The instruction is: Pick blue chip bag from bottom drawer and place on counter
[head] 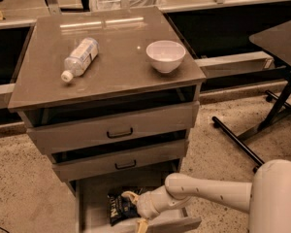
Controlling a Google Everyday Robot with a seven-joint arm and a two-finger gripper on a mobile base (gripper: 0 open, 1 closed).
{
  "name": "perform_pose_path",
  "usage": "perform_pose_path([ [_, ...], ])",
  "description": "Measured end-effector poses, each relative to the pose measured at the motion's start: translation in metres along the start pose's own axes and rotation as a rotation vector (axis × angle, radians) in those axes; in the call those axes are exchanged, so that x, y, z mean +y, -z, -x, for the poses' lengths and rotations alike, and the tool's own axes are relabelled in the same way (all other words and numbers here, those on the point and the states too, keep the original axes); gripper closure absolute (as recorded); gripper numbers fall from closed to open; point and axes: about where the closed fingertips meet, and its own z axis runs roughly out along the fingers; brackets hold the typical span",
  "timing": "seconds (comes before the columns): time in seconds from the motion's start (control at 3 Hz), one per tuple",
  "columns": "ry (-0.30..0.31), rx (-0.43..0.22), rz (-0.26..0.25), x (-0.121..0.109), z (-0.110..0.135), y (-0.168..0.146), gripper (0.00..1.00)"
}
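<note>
nearest, at the bottom edge: pincer [136,210] down inside the open bottom drawer [89,203], on a white arm [208,193] stretched in from the right. tan fingers apart, one toward the drawer's back and one toward its front, seemingly straddling the right edge of the blue chip bag [117,208]; not clamped on it, by the look of things. lies flat on the drawer floor, just left of the pincer and touching or nearly touching it, long axis apparently front to back with a slight tilt. probably calls for a little more reach leftward before closing, then a lift clear of the drawers overhead. holds nothing else visible in that drawer.

above: middle drawer [121,161] and top drawer [111,130], both slightly ajar, contents hidden.

farther up: tabletop [116,81] of the cabinet, carrying a clear plastic bottle [80,58] on its side at left and a white bowl [165,56] at right, apparently empty. leaves bare surface between them and toward the front for the bag.

far right: dark table [281,38].
</note>
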Motion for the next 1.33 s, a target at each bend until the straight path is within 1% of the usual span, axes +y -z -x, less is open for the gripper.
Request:
perform_pose_path([
  [0.33,-0.100,0.009,-0.061,-0.030,-0.056,-0.007,0.00],
  [0.67,-0.186,0.067,-0.134,-0.058,-0.113,-0.015,0.00],
  [1.0,-0.227,0.135,-0.206,-0.079,-0.145,-0.020,0.00],
  [1.33,-0.222,0.179,-0.257,-0.103,-0.157,-0.025,0.06],
])
